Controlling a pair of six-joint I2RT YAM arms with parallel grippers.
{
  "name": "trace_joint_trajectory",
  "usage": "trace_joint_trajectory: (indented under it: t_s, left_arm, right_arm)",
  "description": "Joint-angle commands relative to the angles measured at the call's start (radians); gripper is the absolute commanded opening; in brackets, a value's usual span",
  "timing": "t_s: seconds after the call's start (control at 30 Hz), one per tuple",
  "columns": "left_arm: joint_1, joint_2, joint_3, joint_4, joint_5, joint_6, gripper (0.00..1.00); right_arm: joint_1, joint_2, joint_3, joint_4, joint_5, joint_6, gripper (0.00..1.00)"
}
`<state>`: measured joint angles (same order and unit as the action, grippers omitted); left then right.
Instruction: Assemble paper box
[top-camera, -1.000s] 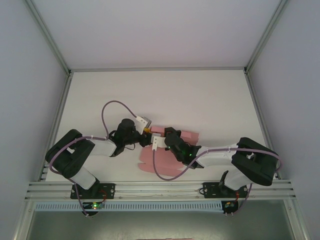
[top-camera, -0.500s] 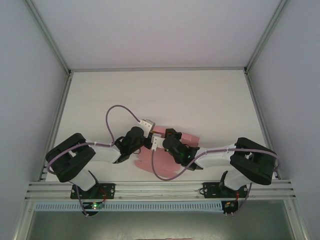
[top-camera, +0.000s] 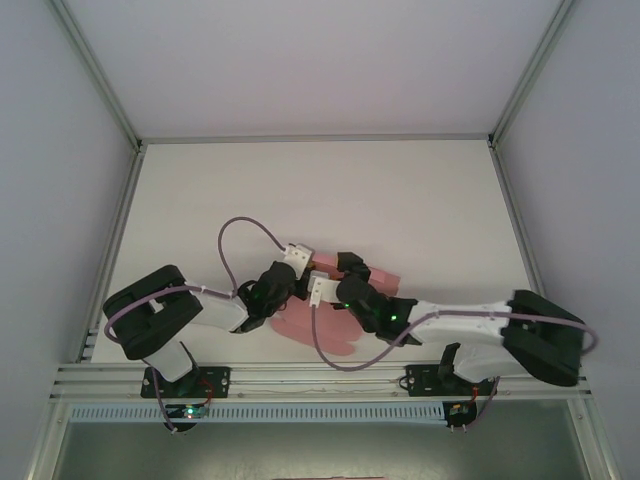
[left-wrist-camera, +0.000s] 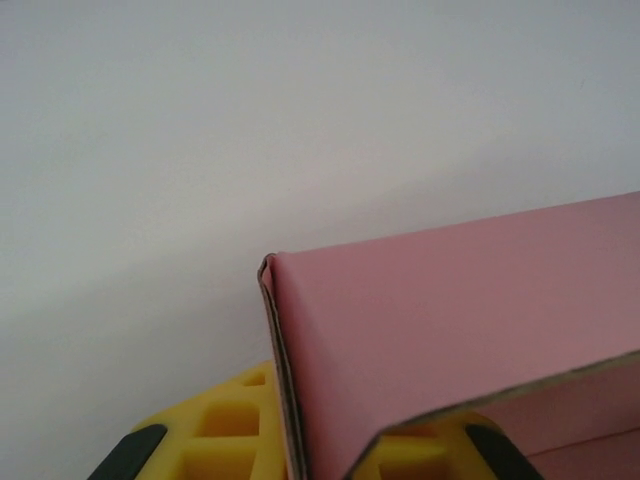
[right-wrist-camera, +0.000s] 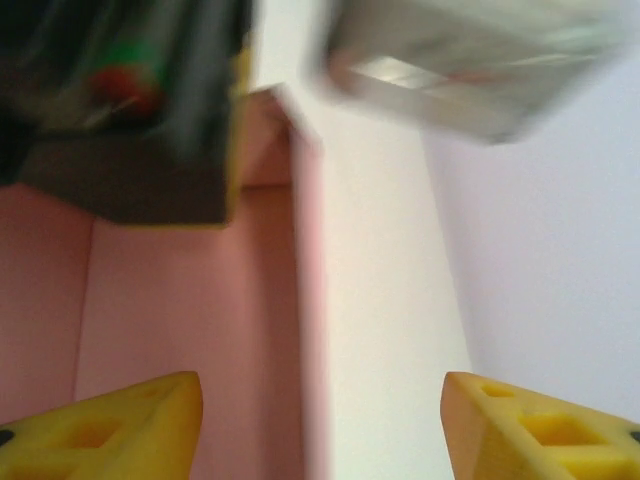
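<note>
paper box (left-wrist-camera: 450, 310), pinched in left tool (left-wrist-camera: 325, 425)

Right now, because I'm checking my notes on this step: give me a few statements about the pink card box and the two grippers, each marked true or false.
1. The right gripper is open, its yellow fingers wide apart with nothing between them. True.
2. The pink card paper box lies at the far edge of the white table. False: it lies close to the near edge, between the two arms.
3. The left gripper is closed on a folded-up wall of the paper box. True.
4. The paper box is fully folded shut. False: it is open, with a wall raised and other card lying flat on the table.
</note>
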<state>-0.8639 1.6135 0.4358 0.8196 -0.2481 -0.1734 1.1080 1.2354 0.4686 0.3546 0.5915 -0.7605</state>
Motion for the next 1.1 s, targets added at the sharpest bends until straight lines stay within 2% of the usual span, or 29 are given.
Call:
trace_joint_trajectory:
  t_s: [0.0, 0.07, 0.13, 0.23, 0.27, 0.4, 0.43, 0.77, 1.0, 1.07]
  left_arm:
    - [-0.005, 0.03, -0.039, 0.084, -0.039, 0.102, 0.0]
    - [-0.009, 0.052, -0.058, 0.161, -0.045, 0.125, 0.0]
    - [-0.008, 0.081, -0.07, 0.239, -0.045, 0.157, 0.0]
    - [-0.01, 0.118, -0.061, 0.297, -0.031, 0.191, 0.0]
    - [-0.01, 0.126, -0.054, 0.303, -0.024, 0.194, 0.0]
    - [-0.014, 0.16, -0.04, 0.342, -0.008, 0.203, 0.0]
    - [-0.014, 0.163, -0.042, 0.349, -0.008, 0.207, 0.0]
    - [-0.018, 0.186, -0.037, 0.295, -0.045, 0.193, 0.04]
    - [-0.02, 0.22, -0.042, 0.268, -0.082, 0.154, 0.05]
    - [-0.02, 0.228, -0.049, 0.287, -0.075, 0.144, 0.13]
  right_arm:
    - [-0.022, -0.135, -0.016, -0.047, -0.084, 0.071, 0.66]
    - [-0.055, -0.208, -0.038, -0.048, -0.118, 0.089, 0.68]
    - [-0.112, -0.266, -0.048, -0.079, -0.204, 0.128, 0.68]
    - [-0.212, -0.297, -0.005, -0.145, -0.314, 0.268, 0.7]
    - [-0.26, -0.294, 0.023, -0.171, -0.371, 0.348, 0.71]
    - [-0.494, -0.204, 0.156, -0.281, -0.756, 0.636, 0.68]
    - [-0.516, -0.173, 0.184, -0.304, -0.786, 0.661, 0.67]
    - [-0.498, 0.085, 0.335, -0.464, -0.821, 0.644, 0.6]
    - [-0.485, 0.138, 0.335, -0.519, -0.848, 0.638, 0.58]
    - [-0.482, 0.161, 0.343, -0.541, -0.837, 0.648, 0.56]
